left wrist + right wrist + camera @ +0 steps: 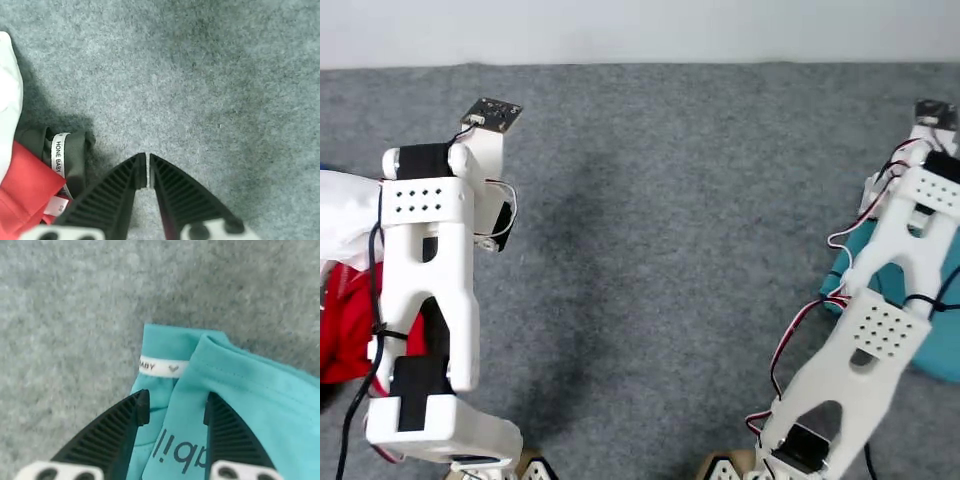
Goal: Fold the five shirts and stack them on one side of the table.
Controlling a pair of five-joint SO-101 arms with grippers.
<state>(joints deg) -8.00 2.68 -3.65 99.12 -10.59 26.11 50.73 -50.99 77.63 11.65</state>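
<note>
Left claw (148, 164) sits closed, empty, over grey table (210, 75); right claw (177, 402) gapes above teal shirt (260, 400).

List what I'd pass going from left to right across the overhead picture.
white shirt → left arm → bare grey table → teal shirt

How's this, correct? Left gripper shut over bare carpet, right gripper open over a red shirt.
One error: the shirt under the open right gripper is teal, not red, per the right wrist view. The left gripper is shut over bare carpet.
</note>
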